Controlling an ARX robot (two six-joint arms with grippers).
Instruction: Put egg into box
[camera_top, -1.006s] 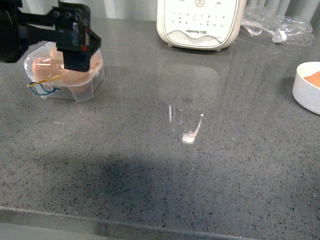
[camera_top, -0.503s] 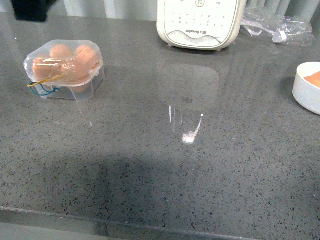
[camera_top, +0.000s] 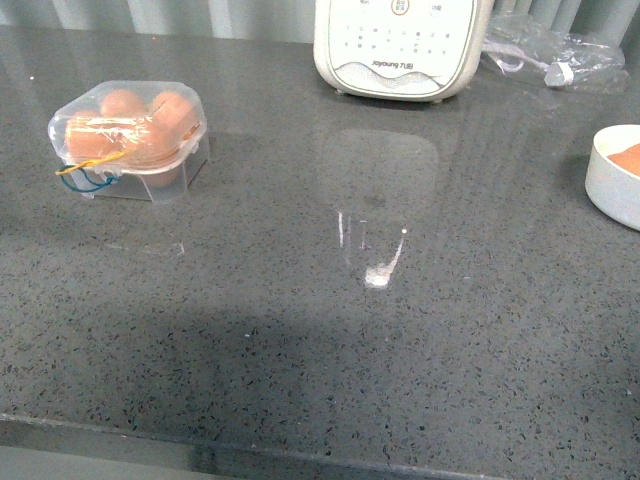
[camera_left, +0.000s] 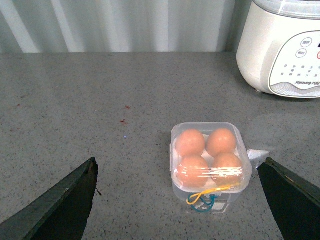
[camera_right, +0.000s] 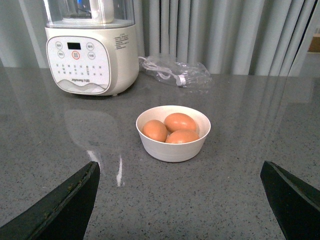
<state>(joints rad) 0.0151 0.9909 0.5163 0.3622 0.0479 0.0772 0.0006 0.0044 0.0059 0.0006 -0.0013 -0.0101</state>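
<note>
Box (camera_left: 209, 161) w/ 4 eggs, lid down; bowl (camera_right: 173, 148) w/ 3; both tools spread.

Left gripper (camera_left: 182, 210): two fingers visible in the left wrist view, both matte black, flat-faced and tapering to blunt wedge tips, with faint scuffing along the edges. Right gripper (camera_right: 180, 210): same pattern in the right wrist view, two black wedge-shaped fingers, plain and unmarked. No cables, screws or lettering can be made out on either.

bowl (camera_top: 612, 186): cut by right edge | appliance (camera_top: 400, 48): top cropped | button labels: too small to read
</note>
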